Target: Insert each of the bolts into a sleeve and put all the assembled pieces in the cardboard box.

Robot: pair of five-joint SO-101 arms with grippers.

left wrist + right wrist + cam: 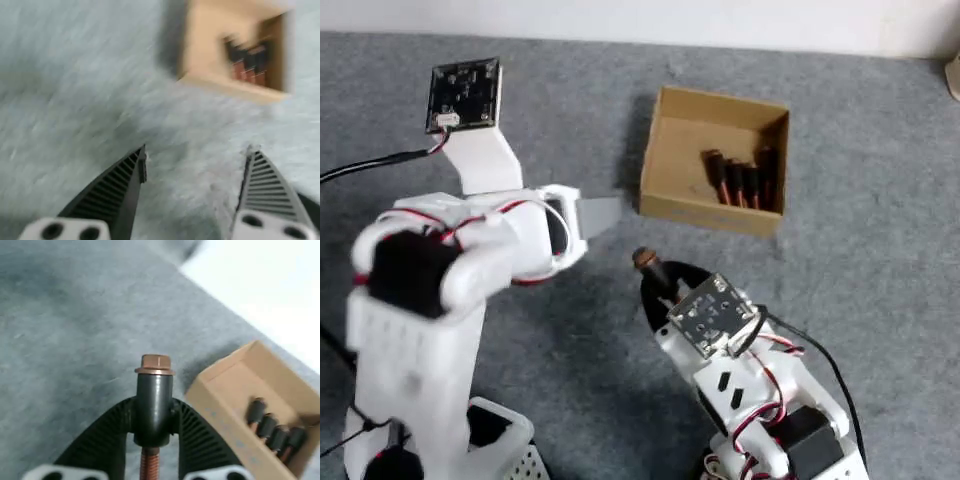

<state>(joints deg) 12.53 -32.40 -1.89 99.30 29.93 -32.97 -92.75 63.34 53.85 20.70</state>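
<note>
Right pincer [152, 416] clamps the black cylindrical sleeve [154, 397] carrying a copper hex bolt [155, 363]; left pincer [195, 160] gapes near the brown cardboard box [225, 86].

Mottled grey is shown by the felt-like table cover [880, 250]. Tan is worn by the open cardboard box [705, 212], black and reddish-brown by the assembled pieces [740, 182] in it. A copper-brown hex-head bolt [156, 363] is sheathed in a black cylindrical sleeve [154, 395]. The fingers [107, 432] of the right gripper [153, 409] are ribbed in black.
</note>
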